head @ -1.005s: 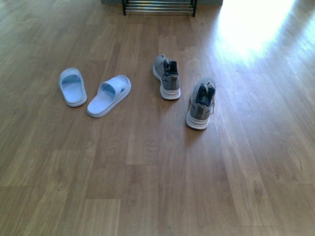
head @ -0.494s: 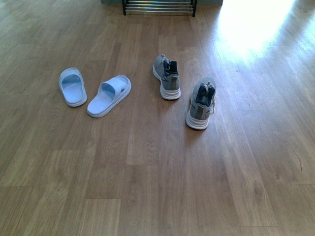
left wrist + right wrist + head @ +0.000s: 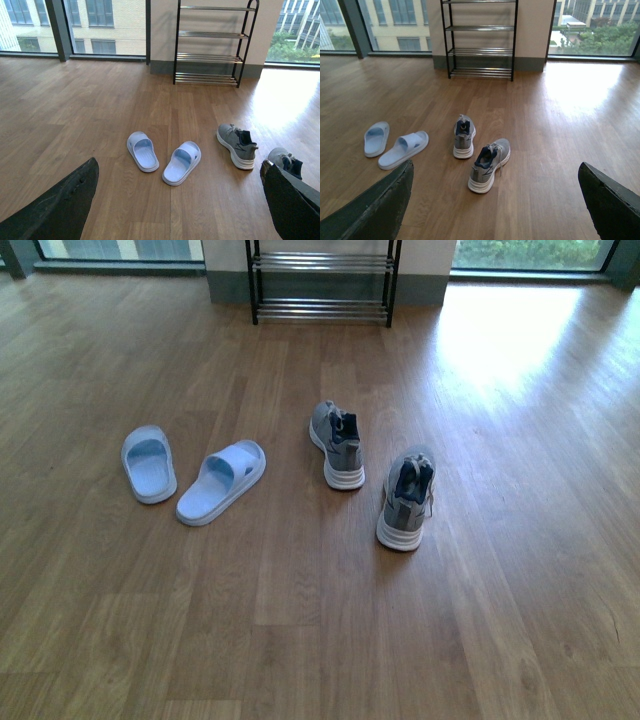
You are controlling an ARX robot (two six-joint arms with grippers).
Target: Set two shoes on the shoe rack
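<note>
Obs., standing by. Wood floor (image 3: 300, 630) ran unbroken to the far wall. The shoe rack (image 3: 320, 308) stood against that wall, well beyond both sets of fingers, with no shoe on any bar that showed. Left gripper (image 3: 178, 166): fingers (image 3: 55, 210) spread wide, holding nothing. Right gripper (image 3: 496, 166): fingers (image 3: 615, 205) likewise spread wide and bare. Neither touched a shoe. The two grey sneakers (image 3: 337, 445) sat upright on the floor, ahead of the right gripper's fingers and in the gap between them, one nearer (image 3: 489, 165), one farther (image 3: 464, 135). The two pale blue slides (image 3: 222, 480) lay ahead of the left gripper's fingers, within their gap, near each other but apart. One sneaker was partly hidden behind a left fingertip. Judgement: nothing racked yet. The sneakers probably have a soft knit upper on a stiff, thick sole and moderate weight. Best hold is across the heel collar or the sole sides; the knit alone would sag. The slides look light and bendy, possibly slick. Pinch the strap band.
</note>
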